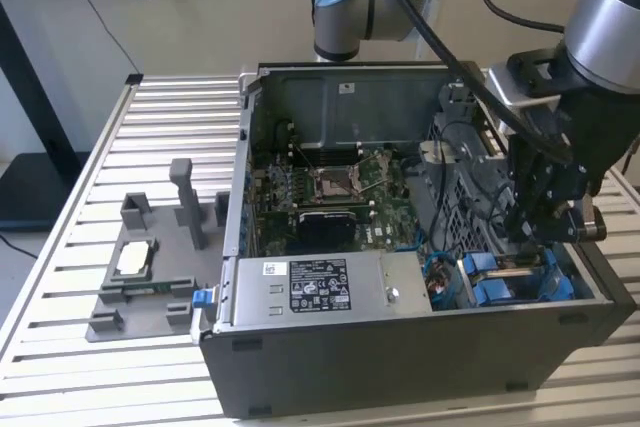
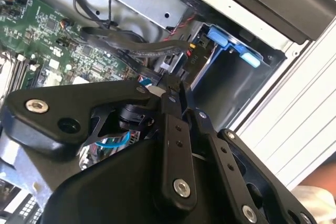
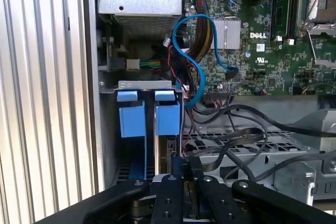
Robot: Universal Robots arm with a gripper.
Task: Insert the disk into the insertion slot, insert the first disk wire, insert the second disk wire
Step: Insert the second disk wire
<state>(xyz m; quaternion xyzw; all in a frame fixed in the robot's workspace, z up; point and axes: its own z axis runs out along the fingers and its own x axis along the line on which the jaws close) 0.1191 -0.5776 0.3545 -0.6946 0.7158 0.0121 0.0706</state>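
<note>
Reaching: gripper (image 1: 548, 230) lowered inside the case, just beside the insertion slot (image 3: 137, 145).
Jaws: pressed together; pinching anything, cannot tell.
Disk (image 3: 168, 129): standing upright in slot.

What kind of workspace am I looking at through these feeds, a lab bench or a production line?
Probably a lab test bench: an open dark grey computer case lies on a ribbed aluminium table, beside a grey plastic parts fixture, with the black gripper reaching into the case.

arm (image 1: 610, 17): silver tubes | blue joint caps | tool (image 1: 552, 209): black, screwed links
</note>
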